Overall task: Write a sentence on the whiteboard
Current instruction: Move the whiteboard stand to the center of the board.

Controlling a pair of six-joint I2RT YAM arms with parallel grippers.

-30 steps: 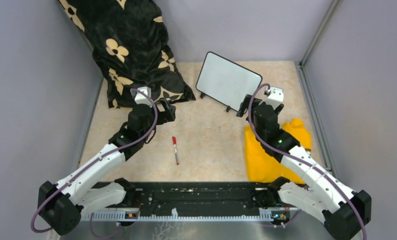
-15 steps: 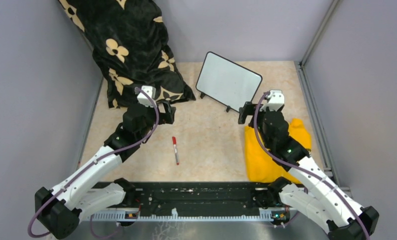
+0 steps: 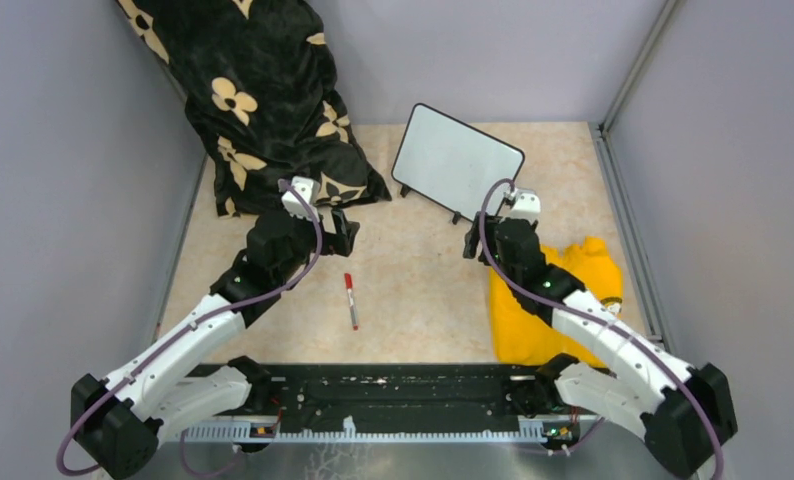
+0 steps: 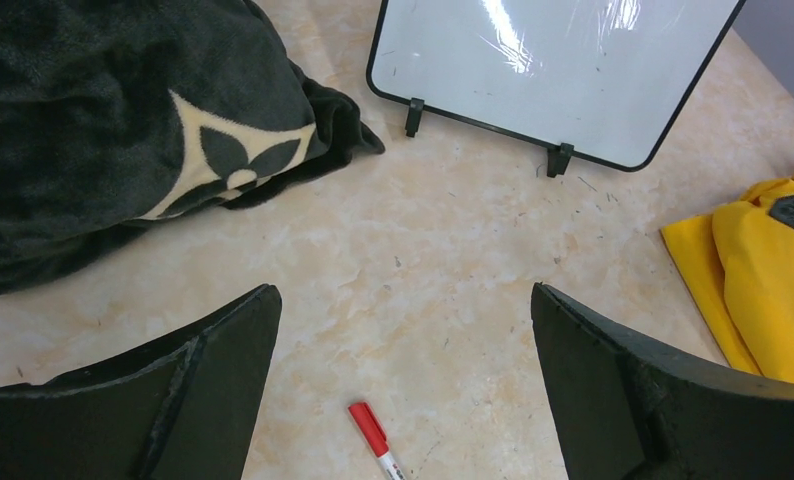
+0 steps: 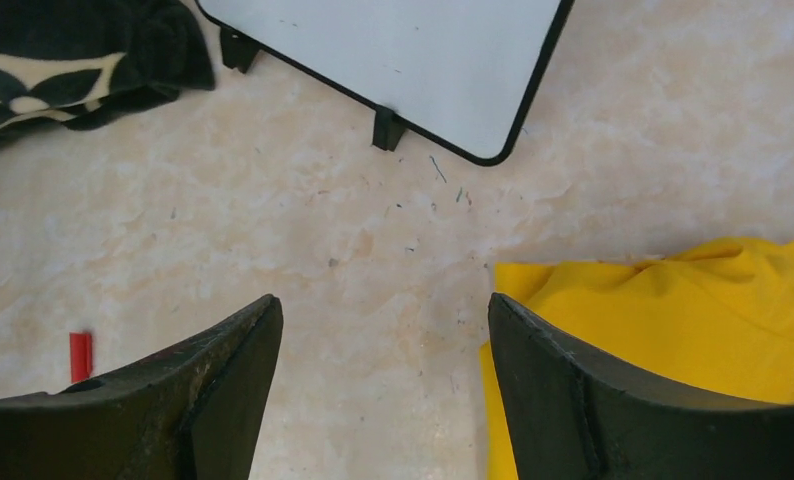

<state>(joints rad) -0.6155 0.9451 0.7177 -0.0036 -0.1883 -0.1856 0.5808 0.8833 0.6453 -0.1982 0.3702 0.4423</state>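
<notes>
The whiteboard [image 3: 456,160] stands tilted on its short black feet at the back middle of the table. Its face is blank and no sentence shows on it. It also fills the top of the left wrist view [image 4: 553,70] and of the right wrist view [image 5: 393,50]. A red-capped marker [image 3: 351,300] lies flat on the table between the arms, its cap [image 4: 371,432] just below my left gripper [image 4: 403,295]. That left gripper [image 3: 339,230] is open and empty. My right gripper [image 3: 473,242] hovers in front of the board's right foot, open and empty [image 5: 383,305].
A black cushion with cream flowers [image 3: 263,100] leans at the back left, its corner close to the board's left foot. A yellow cloth [image 3: 563,300] lies under the right arm and borders the right finger [image 5: 673,330]. Grey walls close in three sides.
My right gripper has come down and toward the front, slightly left, and its jaws have narrowed somewhat. The left gripper crept slightly right.
</notes>
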